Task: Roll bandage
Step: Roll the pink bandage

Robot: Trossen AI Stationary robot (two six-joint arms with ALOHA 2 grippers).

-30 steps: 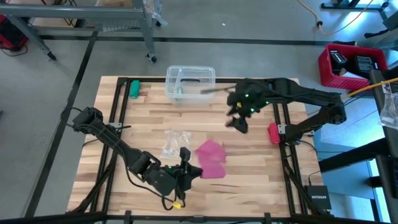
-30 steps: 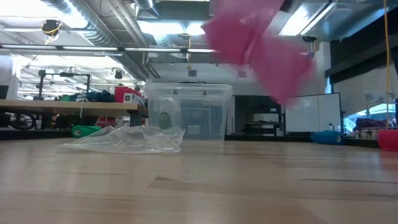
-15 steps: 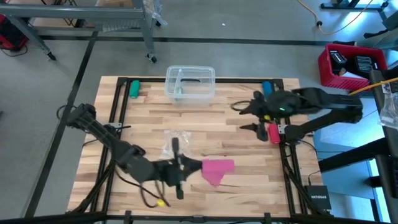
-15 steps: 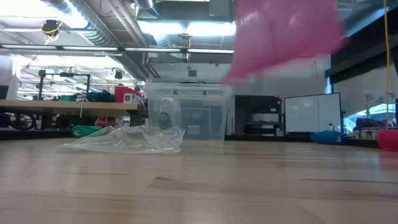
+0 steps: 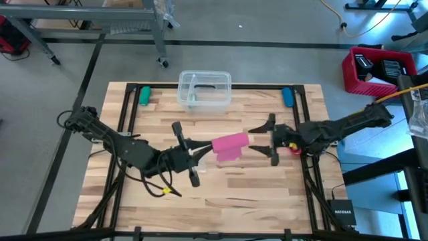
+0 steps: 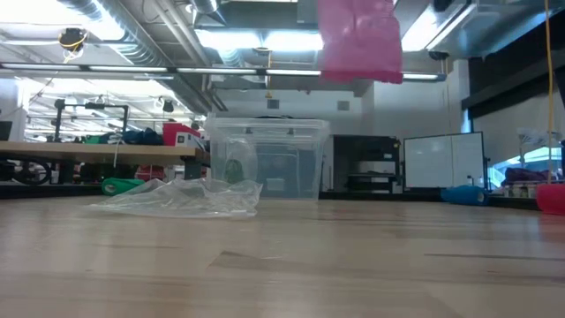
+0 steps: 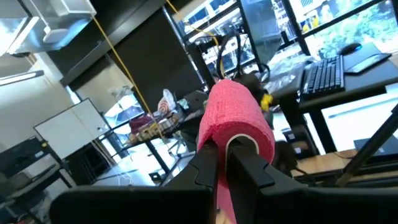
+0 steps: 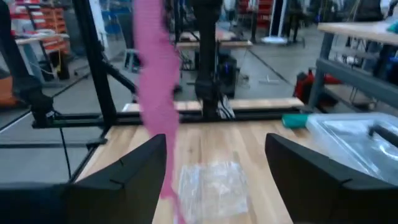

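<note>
Between the tightly clamped jaws of the left gripper [image 5: 194,155] the bandage [image 5: 229,143] has been lifted mid-table, and the wide-apart right gripper [image 5: 269,138] has been swung alongside, so rolling looks about ready.

Place: a robotics lab or workshop in an industrial hall.
Ceiling: bare ducts [image 6: 97,18] and strip lights [image 6: 256,37].
Floor: plain grey concrete [image 5: 267,27].
Bench: wooden table [image 5: 221,191] with two robot arms on a black frame.
Around it: metal cart [image 5: 127,23], red crate [image 5: 374,70], whiteboard [image 6: 441,159], computer keyboard [image 7: 326,74], cluttered workbenches [image 6: 88,150].
</note>
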